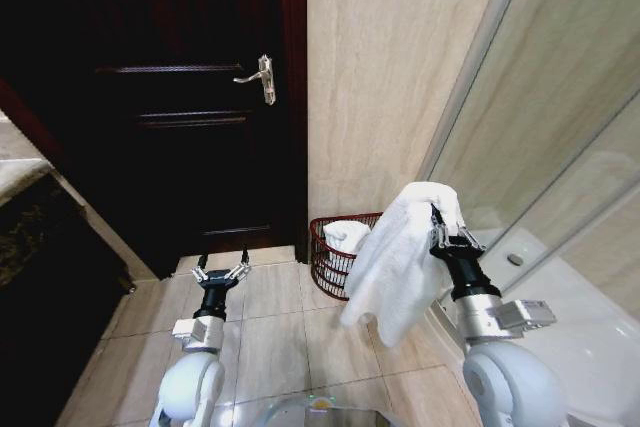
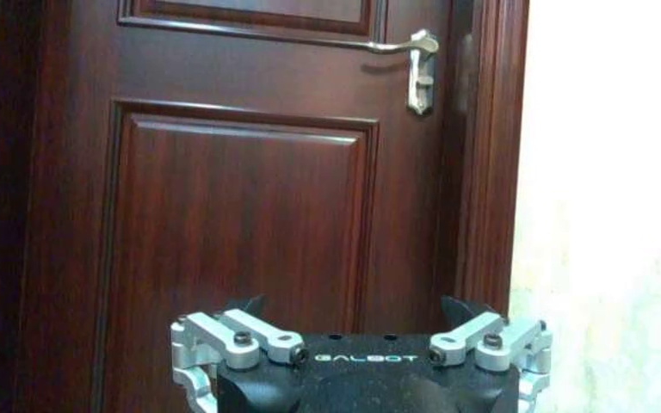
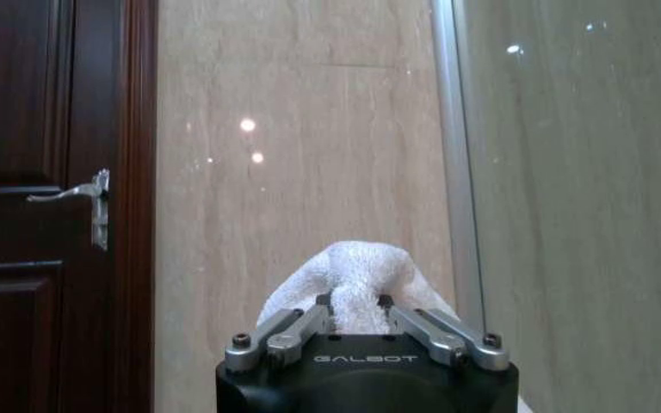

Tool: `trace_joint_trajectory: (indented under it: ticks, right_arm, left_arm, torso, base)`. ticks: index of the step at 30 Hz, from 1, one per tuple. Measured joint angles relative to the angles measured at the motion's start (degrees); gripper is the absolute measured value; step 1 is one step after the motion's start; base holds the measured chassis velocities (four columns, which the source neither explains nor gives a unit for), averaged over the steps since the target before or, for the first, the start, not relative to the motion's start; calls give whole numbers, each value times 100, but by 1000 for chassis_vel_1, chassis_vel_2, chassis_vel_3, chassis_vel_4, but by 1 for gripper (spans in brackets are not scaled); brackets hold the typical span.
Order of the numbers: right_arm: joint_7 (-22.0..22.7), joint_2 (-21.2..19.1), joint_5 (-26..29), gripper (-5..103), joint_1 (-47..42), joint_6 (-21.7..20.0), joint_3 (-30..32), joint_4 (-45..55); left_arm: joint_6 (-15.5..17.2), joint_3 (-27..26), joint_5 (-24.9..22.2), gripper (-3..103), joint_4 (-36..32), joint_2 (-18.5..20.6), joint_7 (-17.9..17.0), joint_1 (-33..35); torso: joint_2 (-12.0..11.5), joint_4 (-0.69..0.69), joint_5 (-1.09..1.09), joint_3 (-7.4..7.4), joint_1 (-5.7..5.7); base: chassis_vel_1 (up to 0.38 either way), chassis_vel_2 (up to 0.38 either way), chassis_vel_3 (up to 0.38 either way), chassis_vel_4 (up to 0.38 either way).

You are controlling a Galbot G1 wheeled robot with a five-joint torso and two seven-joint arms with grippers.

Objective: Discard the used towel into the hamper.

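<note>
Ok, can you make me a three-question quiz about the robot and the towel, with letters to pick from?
1. Where is the hamper?
A. on the floor by the tiled wall, next to the door
B. on a shelf
C. inside the shower

2. What colour is the towel in the claw?
A. blue
B. white
C. green

3. What is the left claw doing?
A. holding a towel
B. gripping the door handle
C. open, holding nothing

Answers:
1 A, it sits on the floor tiles between the dark door and the wall.
2 B, white cloth hangs from the right claw, which is shut on it.
3 C, its fingers are spread with nothing between them.
</note>
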Motion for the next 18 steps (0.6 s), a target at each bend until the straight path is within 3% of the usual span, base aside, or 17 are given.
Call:
trace_joint_trajectory:
  ticks: [18]
  right_arm:
    - [-120, 118, -196, 12, 195, -1, -51, -46]
  left_arm:
    - [-105, -84, -54, 100, 174, 15, -49, -32]
  torso:
    - [399, 0, 0, 238, 160]
  base:
    - [0, 0, 0, 0]
